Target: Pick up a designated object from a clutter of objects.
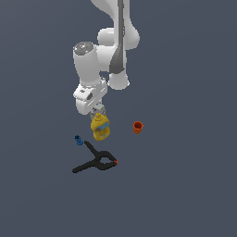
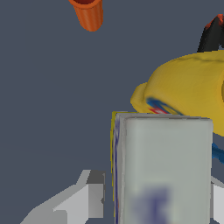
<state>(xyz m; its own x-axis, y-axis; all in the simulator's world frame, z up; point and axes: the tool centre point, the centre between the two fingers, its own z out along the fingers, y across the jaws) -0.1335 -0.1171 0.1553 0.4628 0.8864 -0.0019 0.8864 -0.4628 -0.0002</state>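
Carton (image 2: 164, 168) between the gripper (image 2: 157, 192) fingers (image 2: 89, 192) in wrist view, grey-white face up close, yellow edge along one side, bluish blurred print low on face. Fingers flank it on both sides, not closed on carton yet, gap at left finger; contact not 100% clear. In exterior view carton mostly hidden under the arm, right by yellow bottle (image 1: 100, 127). Not lifted off the floor yet.

Progress, as a guess: approach done, grasp not made yet; lift and clearing the bottle left. Bottle touching or just beside carton, may get dragged.

Labels: nothing readable. Blue-red band on bottle, no legible text.

Also about: orange cup (image 1: 137, 127) apart, black clamp (image 1: 97, 161), blue piece (image 1: 78, 140).
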